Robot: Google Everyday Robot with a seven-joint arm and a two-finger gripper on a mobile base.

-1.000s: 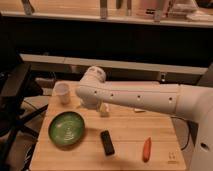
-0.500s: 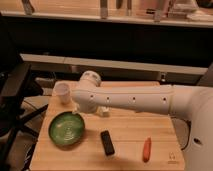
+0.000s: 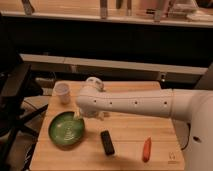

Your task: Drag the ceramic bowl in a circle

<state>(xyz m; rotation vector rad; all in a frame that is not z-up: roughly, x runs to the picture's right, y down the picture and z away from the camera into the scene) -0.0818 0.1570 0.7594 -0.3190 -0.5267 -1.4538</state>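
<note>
So here's what we've got: the green ceramic bowl [image 3: 66, 131] sits on the near-left part of the wooden table [image 3: 131, 128]. The robot's white arm [image 3: 135, 104] reaches in from the right. The gripper [image 3: 79, 115] is tucked under the arm, right at the bowl's far-right rim. It's spread wide and as far as we can see it isn't clamping anything. A small white cup [image 3: 62, 93] stands at the far left. A black block [image 3: 106, 142] lies just right of the bowl, and an orange carrot-looking thing [image 3: 146, 149] is further right.
</note>
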